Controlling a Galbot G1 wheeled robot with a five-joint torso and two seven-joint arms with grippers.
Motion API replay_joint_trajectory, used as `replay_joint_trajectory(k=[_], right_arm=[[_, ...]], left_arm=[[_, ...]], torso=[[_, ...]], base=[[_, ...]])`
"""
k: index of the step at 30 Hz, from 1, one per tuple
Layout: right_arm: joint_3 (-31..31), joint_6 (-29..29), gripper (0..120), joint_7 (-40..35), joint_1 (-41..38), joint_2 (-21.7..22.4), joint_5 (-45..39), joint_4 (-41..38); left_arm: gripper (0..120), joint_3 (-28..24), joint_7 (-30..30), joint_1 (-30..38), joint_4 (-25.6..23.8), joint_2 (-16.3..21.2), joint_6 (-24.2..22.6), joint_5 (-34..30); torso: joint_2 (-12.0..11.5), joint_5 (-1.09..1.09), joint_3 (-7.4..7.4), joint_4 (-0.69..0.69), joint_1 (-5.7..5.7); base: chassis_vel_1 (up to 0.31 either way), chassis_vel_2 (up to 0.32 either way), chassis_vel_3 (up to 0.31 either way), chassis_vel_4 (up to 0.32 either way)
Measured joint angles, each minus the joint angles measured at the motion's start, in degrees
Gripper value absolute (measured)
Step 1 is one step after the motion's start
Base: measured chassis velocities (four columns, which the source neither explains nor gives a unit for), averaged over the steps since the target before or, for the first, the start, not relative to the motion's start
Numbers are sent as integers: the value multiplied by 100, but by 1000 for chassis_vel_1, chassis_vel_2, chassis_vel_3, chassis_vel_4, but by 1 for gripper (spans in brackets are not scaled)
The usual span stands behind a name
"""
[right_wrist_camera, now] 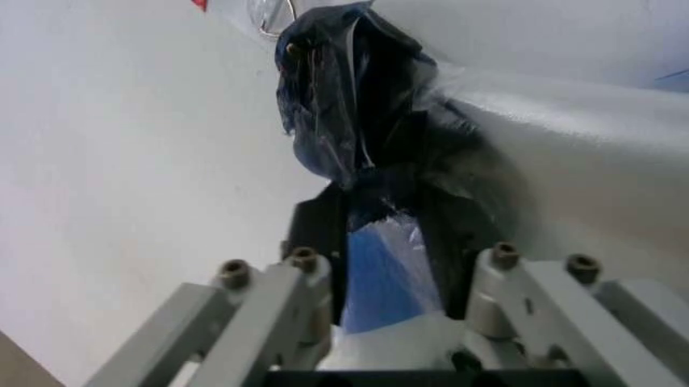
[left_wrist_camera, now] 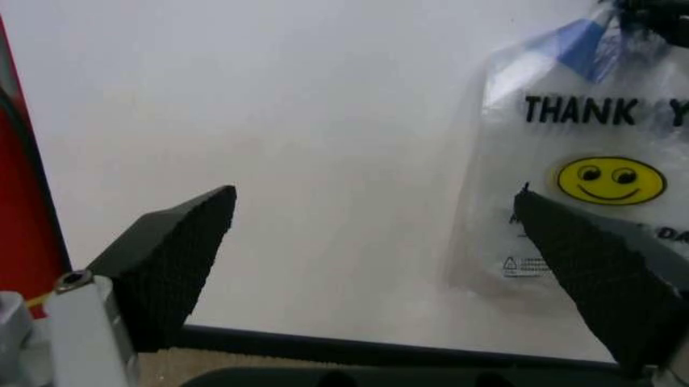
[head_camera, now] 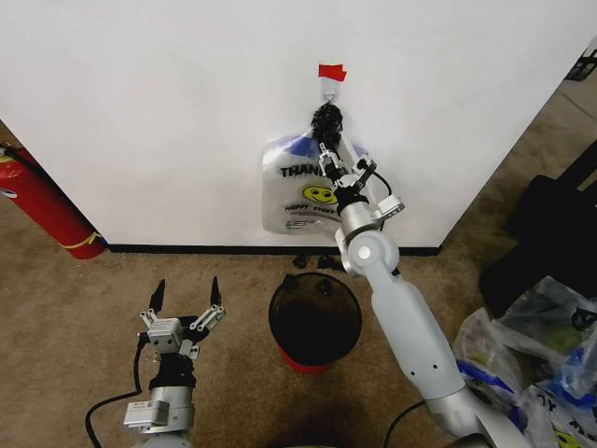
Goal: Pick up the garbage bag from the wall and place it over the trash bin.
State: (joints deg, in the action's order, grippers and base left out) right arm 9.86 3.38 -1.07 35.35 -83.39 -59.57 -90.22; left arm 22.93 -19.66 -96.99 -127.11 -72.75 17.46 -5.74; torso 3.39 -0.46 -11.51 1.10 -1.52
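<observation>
Head view: garbage bag [head_camera: 300,191] hangs on wall [head_camera: 168,112] from hook [head_camera: 330,91], at 12 o'clock from trash bin [head_camera: 314,322]. Right gripper [head_camera: 327,142] at bunched handles. Left gripper [head_camera: 186,291] low, at 9 o'clock of bin, fingers spread, idle.

Left wrist view: thin film, limp; likely light, slippery, tears easily.

Right wrist view: fingers pinching blue handle bunch [right_wrist_camera: 382,266] below hook; soundest hold.

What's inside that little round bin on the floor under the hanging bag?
The trash bin looks dark brown-black inside, with no items visible. Its very bottom is in shadow, so I cannot say it is empty. It stands below the garbage bag, which the right gripper grips.
</observation>
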Motion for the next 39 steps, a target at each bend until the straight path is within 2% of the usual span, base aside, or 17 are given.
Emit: replay_joint_trajectory(k=[6, 17, 25, 39], right_arm=[[4, -3, 0, -40, 0, -12, 6, -3], [-1, 92, 0, -15, 254, 77, 232, -260], [65, 102, 0, 82, 1029, 320, 536, -847], [363, 252, 0, 338, 2610, 664, 1570, -1975]], left_arm=[[100, 10, -6, 2, -27, -15, 0, -11], [100, -1, -12, -14, -48, -34, 22, -16], [100, -121, -15, 29, -26, -59, 19, -1], [100, -267, -17, 73, 16, -48, 10, 13]], torso=[[0, 0, 0, 0, 0], [0, 1, 0, 0, 0], [0, 1, 0, 1, 0], [0, 0, 0, 0, 1]], base=[[0, 0, 0, 0], [0, 0, 0, 0], [0, 0, 0, 0], [0, 0, 0, 0]])
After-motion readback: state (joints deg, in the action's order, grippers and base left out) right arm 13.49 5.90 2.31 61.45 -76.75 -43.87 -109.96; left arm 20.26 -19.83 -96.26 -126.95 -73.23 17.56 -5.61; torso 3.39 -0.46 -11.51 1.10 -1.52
